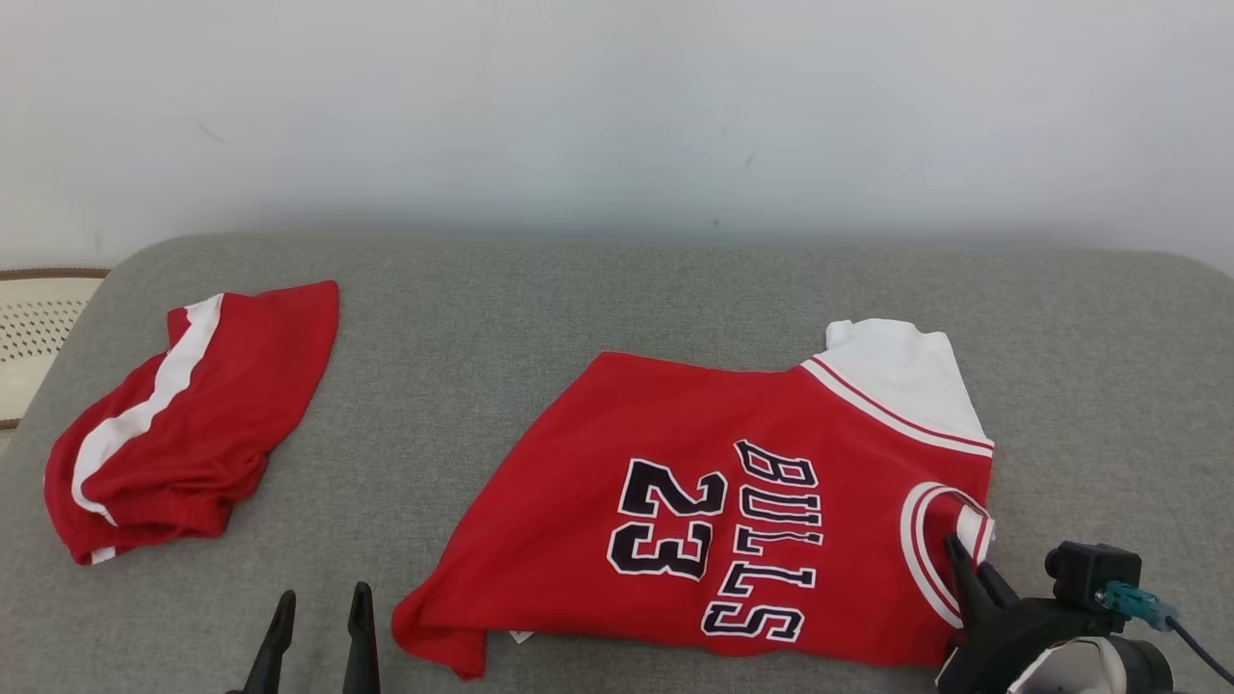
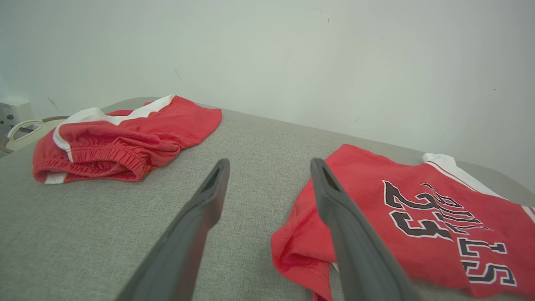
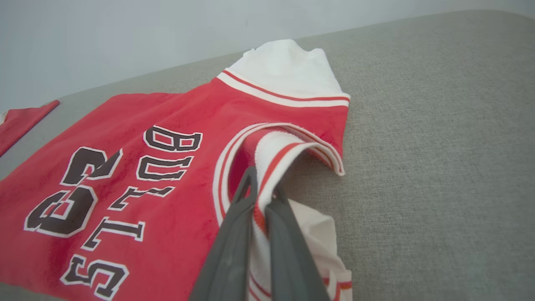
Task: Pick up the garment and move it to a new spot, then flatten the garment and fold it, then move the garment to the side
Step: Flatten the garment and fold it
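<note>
The garment is a red jersey [image 1: 694,482] printed "BULLS 23", with white sleeves. It lies mostly flat on the grey padded surface [image 1: 617,289], right of centre. My right gripper [image 1: 966,559] sits at the jersey's near right edge. In the right wrist view its fingers [image 3: 234,234] are shut on the white-and-red striped trim [image 3: 267,167] of the jersey [image 3: 125,167], which is lifted into a small fold. My left gripper [image 1: 324,607] stands open above the bare surface, just left of the jersey's crumpled hem corner [image 2: 301,255]. Nothing is between the left gripper's [image 2: 269,167] jaws.
Red shorts [image 1: 183,414] with a white side stripe lie bunched at the far left of the surface; the left wrist view shows the shorts [image 2: 121,138] beyond my fingers. A pale perforated basket [image 1: 39,328] stands off the left edge. A plain wall runs behind.
</note>
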Robot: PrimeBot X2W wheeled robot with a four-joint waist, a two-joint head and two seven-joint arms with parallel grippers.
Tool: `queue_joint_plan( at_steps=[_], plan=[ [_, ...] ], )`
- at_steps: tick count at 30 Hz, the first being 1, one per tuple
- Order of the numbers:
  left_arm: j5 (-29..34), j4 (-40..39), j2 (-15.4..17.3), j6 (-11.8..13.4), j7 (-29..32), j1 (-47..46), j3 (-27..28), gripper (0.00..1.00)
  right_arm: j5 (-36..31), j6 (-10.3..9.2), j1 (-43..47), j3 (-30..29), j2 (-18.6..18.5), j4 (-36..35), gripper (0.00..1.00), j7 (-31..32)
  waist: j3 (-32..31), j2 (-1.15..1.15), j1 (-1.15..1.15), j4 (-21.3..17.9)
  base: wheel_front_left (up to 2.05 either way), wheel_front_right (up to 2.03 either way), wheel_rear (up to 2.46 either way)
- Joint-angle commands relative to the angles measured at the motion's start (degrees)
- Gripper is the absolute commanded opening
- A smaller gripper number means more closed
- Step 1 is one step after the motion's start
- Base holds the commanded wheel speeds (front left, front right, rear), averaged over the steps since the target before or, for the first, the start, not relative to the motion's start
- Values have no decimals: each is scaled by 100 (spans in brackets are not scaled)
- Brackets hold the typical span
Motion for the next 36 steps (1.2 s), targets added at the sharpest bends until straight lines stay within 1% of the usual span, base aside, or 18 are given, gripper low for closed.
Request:
queue_joint_plan(
  at_steps=[1, 6, 10, 12, 17, 22, 28, 30, 36],
  plan=[
    [33, 18, -4, -24, -25, 57, 51, 100, 56, -4, -18, 85, -31, -41, 0, -101, 4, 0, 0, -23, 0, 0, 0],
    [85, 44, -73, -94, -26, 16, 135, 100, 413, -4, -183, 276, -78, -405, 0, -376, 45, 0, 0, -115, 0, 0, 0],
    [137, 72, -118, -147, -26, -47, 166, 100, 697, -4, -451, 405, -173, -636, 0, -356, 92, 0, 0, -149, 0, 0, 0],
    [155, 89, -130, -189, -26, -69, 169, 100, 722, -4, -657, 481, -249, -637, 0, -313, 121, 0, 0, -141, 0, 0, 0],
    [209, 131, -159, -242, -26, -113, 206, 100, 782, -4, -1228, 578, -253, -427, 0, -198, 198, 0, 0, -52, 0, 0, 0],
    [252, 177, -186, -295, -26, -184, 191, 100, 704, -4, -1901, 707, -207, 58, 0, -84, 295, 0, 0, 85, 0, 0, 0],
    [266, 218, -206, -345, -26, -308, 135, 100, 620, -4, -2734, 914, -241, 940, 0, -102, 482, 0, 0, 284, 0, 0, 0],
    [274, 243, -212, -365, -26, -381, 93, 100, 578, -4, -3118, 1045, -248, 1431, 0, -243, 583, 0, 0, 386, 0, 0, 0],
    [255, 323, -220, -395, -26, -487, 37, 100, 406, -4, -3683, 1238, -284, 2485, 0, -699, 721, 0, 0, 538, 0, 0, 0]
  ],
)
